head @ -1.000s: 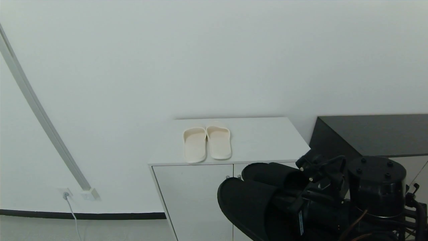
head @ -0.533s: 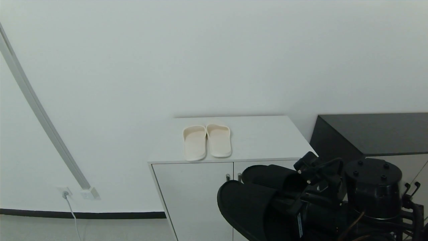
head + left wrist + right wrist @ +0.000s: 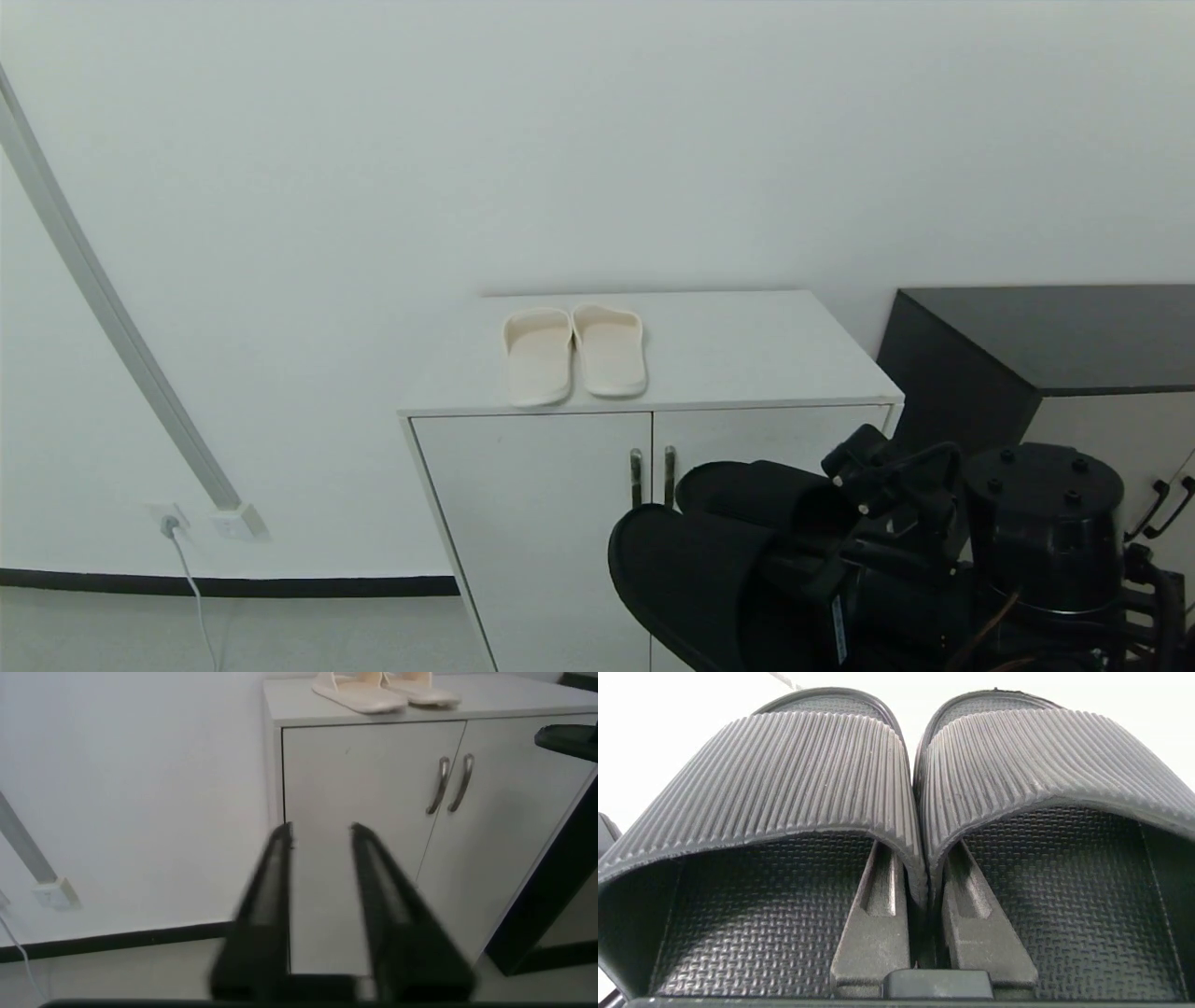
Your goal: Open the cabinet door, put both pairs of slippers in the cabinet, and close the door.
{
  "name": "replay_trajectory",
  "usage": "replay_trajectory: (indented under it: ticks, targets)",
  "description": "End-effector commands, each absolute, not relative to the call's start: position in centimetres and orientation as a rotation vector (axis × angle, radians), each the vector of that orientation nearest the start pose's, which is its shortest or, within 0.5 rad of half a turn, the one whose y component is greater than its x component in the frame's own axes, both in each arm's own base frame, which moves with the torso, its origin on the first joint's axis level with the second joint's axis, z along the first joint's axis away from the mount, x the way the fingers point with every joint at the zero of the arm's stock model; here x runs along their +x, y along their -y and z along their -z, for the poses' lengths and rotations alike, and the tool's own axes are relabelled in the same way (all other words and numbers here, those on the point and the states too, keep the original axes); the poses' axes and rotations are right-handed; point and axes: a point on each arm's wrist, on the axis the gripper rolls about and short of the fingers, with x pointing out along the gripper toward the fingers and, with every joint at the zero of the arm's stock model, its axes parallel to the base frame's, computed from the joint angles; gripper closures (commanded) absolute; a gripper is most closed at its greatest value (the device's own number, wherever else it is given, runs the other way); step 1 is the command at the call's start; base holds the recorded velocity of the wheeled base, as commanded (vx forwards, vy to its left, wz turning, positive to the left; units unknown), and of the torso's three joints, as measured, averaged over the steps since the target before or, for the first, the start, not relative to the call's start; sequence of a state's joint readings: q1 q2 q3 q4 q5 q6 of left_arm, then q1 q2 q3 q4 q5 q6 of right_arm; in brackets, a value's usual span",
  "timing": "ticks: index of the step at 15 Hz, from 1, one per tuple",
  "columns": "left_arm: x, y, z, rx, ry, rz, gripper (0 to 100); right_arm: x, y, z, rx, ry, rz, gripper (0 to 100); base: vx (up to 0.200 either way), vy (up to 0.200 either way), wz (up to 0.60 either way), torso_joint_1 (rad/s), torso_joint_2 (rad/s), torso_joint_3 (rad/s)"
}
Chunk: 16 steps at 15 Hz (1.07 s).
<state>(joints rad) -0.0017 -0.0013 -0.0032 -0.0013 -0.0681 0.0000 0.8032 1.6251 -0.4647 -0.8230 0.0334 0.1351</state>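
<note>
Right jaws are clenching the black slippers [image 3: 822, 784] side by side, toes pointing onward along the jaws; left jaws are gaping toward the cabinet [image 3: 355, 775].

The right arm [image 3: 1041, 523] sat low at the near right, its thick dark joint upright and its wrist stretched out towards the left; the right gripper [image 3: 920, 919] was clamped on the pair of black slippers [image 3: 813, 775], held out to the left of the wrist; its two fingers [image 3: 870, 924] lay close side by side, one inside each slipper, pinching the two touching inner walls between them; the left gripper [image 3: 322, 891] was held low and pointed forward, level; its two long dark fingers [image 3: 269, 896] ran parallel, spread apart, with an open gap between them.
</note>
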Motion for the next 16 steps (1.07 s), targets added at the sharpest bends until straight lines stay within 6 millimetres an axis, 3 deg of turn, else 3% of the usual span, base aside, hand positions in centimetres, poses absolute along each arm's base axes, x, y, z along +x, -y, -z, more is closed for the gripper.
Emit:
replay_trajectory:
  ticks: [1, 16]
  targets:
    - [-2.31, 0.15, -7.65, 0.0, 0.005, 0.069, 0, 17.41, -18.22, -13.53, -0.006, -0.378, -0.805, 100, 0.0, 0.0, 0.0, -0.227, 0.54, 0.325]
    - [-2.31, 0.15, -7.65, 0.003, 0.005, 0.071, 0, 17.26, -18.07, -13.15, -0.023, -0.379, -0.807, 100, 0.0, 0.0, 0.0, -0.178, 0.5, 0.326]
